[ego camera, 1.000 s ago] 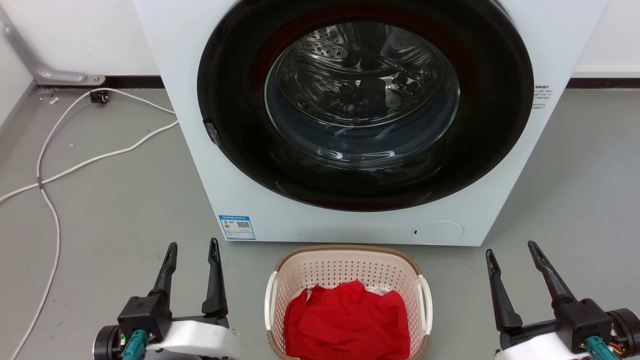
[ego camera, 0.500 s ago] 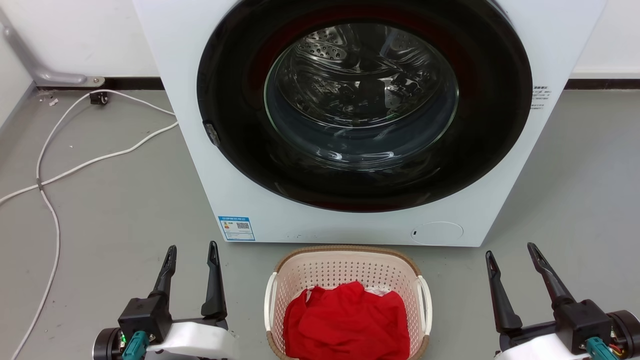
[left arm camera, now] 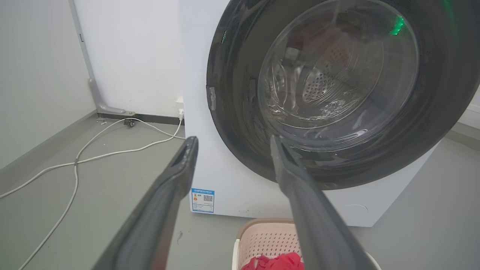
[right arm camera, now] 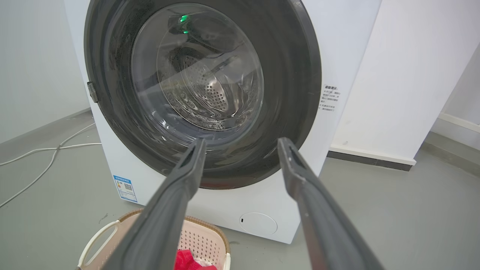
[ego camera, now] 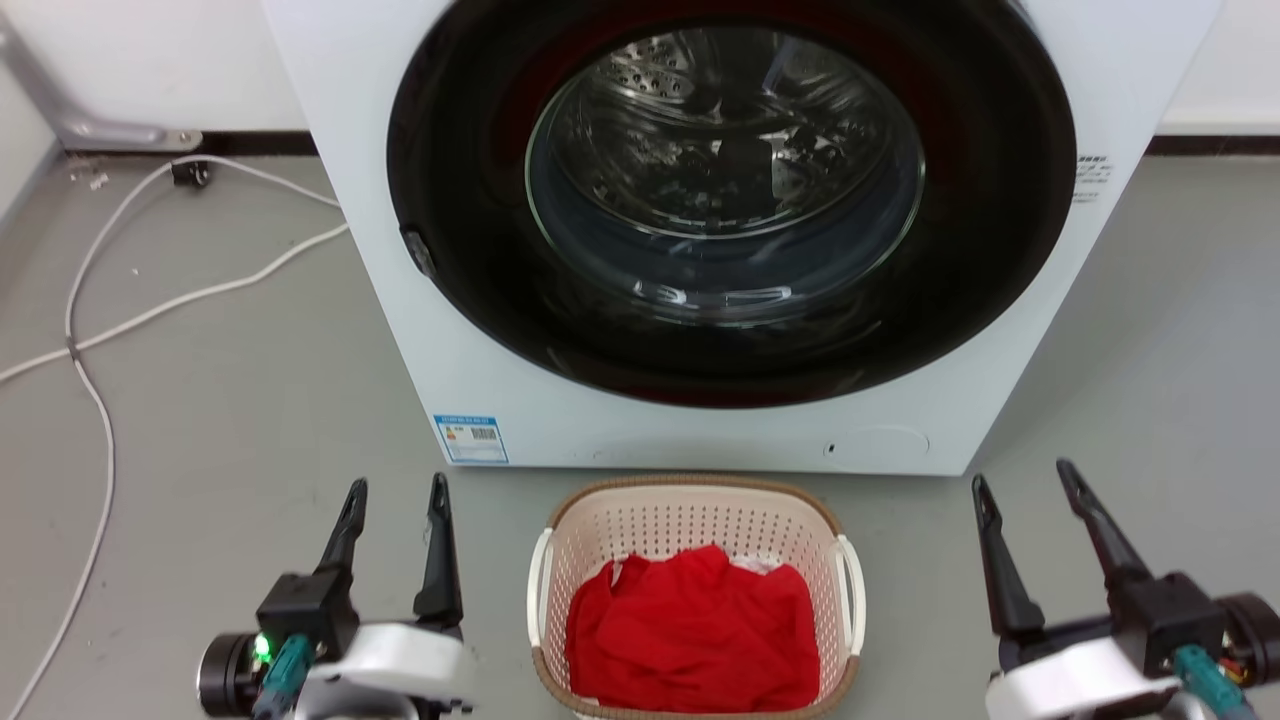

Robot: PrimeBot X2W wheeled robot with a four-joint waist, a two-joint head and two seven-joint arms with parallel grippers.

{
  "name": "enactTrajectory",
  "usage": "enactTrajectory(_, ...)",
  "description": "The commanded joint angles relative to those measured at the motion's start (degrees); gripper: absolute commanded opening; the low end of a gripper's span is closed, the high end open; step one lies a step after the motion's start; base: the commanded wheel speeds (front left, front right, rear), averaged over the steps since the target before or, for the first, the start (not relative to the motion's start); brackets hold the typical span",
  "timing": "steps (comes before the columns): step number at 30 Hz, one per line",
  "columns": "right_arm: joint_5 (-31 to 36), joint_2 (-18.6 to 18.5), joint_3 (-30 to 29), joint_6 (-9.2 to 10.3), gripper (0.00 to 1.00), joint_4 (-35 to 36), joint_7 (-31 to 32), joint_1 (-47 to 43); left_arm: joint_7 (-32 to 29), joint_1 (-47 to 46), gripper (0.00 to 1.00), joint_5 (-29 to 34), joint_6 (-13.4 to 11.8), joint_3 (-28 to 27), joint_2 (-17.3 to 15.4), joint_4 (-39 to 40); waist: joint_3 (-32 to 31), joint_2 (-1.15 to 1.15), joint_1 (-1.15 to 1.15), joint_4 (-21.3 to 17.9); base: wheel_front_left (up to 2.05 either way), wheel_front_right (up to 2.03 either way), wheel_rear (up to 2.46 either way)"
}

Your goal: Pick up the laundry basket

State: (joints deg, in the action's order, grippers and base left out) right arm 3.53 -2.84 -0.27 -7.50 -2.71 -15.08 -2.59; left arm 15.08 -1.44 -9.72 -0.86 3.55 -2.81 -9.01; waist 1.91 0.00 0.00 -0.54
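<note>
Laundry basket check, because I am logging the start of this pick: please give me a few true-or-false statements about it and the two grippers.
1. The laundry basket stands on the floor in front of the washing machine. True.
2. The basket is empty. False: a red cloth lies in it.
3. The left gripper has its jaws shut on a basket handle. False: the jaws are open and the gripper is beside the basket, apart from it.
4. The right gripper has open jaws and holds nothing. True.
</note>
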Motion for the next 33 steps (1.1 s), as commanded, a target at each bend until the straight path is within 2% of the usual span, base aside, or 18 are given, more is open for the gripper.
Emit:
enactTrajectory(1,0.26,-0.07,-0.16,0.03,1.00,-0.24,-0.14,1.30,0.15,-1.49,1.00,0.48,0.36,0.12,-0.13,-0.66,0.94,0.00,0.00,0.03,0.00,0.00,0.00)
enactTrajectory(7,1.99,-0.05,-0.69,0.03,1.00,-3.41,-0.14,7.21,0.15,-8.98,1.00,3.14,1.92,0.25,-0.13,-6.28,6.45,0.00,0.00,0.15,0.00,0.00,0.00)
enactTrajectory(18,5.26,-0.04,2.48,0.03,1.00,-16.58,-0.13,21.89,0.14,-25.28,1.00,5.92,4.23,0.82,-0.99,-24.83,20.83,0.00,0.00,-1.30,0.00,0.00,0.00)
enactTrajectory(33,9.14,-0.03,4.40,0.04,1.00,-44.21,-0.13,38.54,0.14,-43.51,1.00,6.76,6.66,4.36,-1.14,-51.77,35.57,0.00,0.00,-0.89,0.00,0.00,0.00)
